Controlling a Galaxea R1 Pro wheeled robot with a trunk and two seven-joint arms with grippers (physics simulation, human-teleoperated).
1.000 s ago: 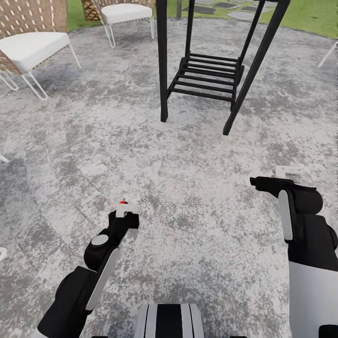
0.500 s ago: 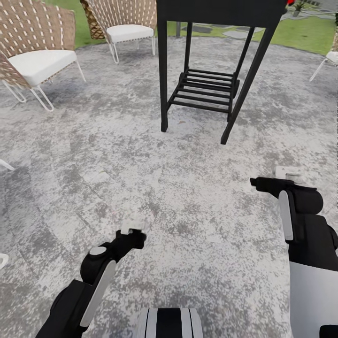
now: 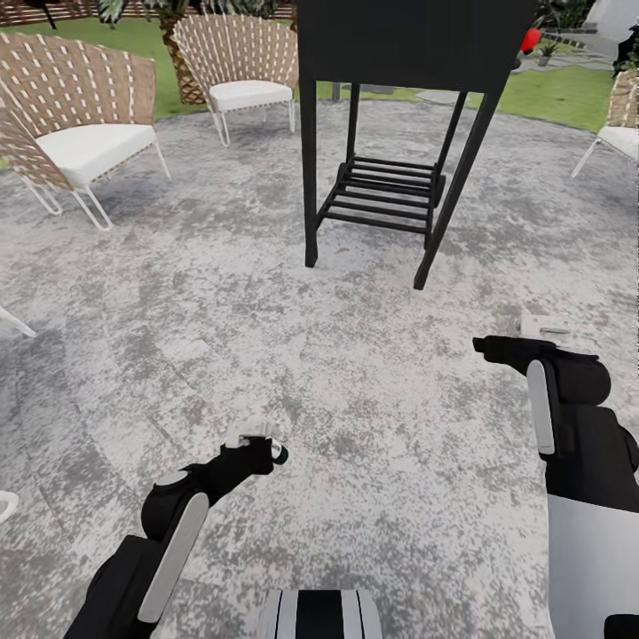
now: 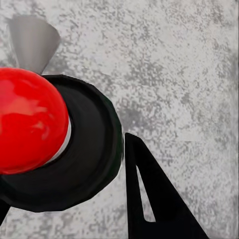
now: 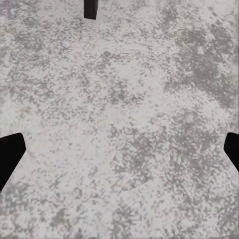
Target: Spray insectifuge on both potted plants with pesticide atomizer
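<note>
- Nearest the trunk, low on the patio: left gripper is clamping the atomizer. In the left wrist view its red tip and dark round top are crowding the lens, with one dark finger alongside; the bottle's long axis is running along the fingers, toward the camera. In the head view little of the bottle is visible beyond the gripper.
- Farther forward than it, across the trunk: right gripper is hanging spread and empty, its two tips sitting at opposite edges of the right wrist view over bare speckled stone.
- Mid-distance, ahead: black table with a slatted lower shelf is standing on the patio, blocking the straight line forward.
- Left of the table: two woven chairs with white cushions are standing on the patio.
- Far, beyond the table's right corner, on the lawn: a small leafy plant beside a red blob, too small to tell as one of the potted plants.
- Judgement: atomizer is already in hand, left arm carrying it; spraying is not yet begun. Any target is lying ahead and to the right, well apart, so the base needs to skirt the table first.
</note>
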